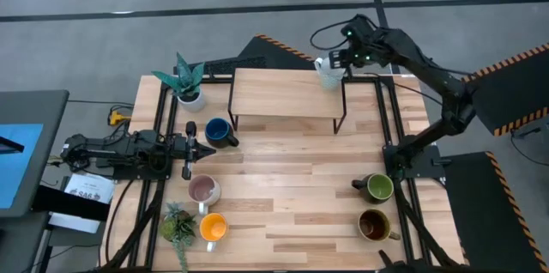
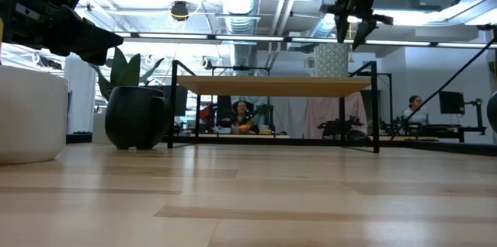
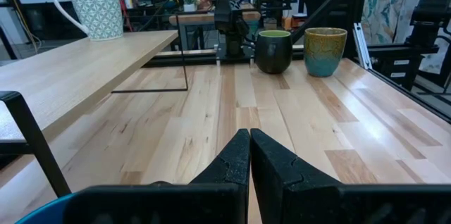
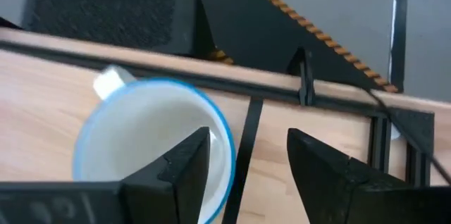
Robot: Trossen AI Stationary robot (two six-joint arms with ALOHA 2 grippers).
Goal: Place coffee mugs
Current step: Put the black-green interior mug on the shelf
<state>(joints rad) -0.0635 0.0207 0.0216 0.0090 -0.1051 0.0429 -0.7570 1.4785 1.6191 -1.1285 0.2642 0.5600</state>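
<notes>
White mug (image 1: 328, 74) is sitting on the far right corner of the raised shelf (image 1: 283, 93). The right gripper (image 1: 340, 58) is hanging just above it, fingers apart and holding nothing. A bump could be knocking it off the edge, while the left gripper (image 1: 194, 142), pinched together, is waiting by the blue mug (image 1: 218, 131).

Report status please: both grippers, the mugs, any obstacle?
Right gripper open above white mug on shelf corner. Left gripper shut, idle beside blue mug. No obstacle seen.
</notes>
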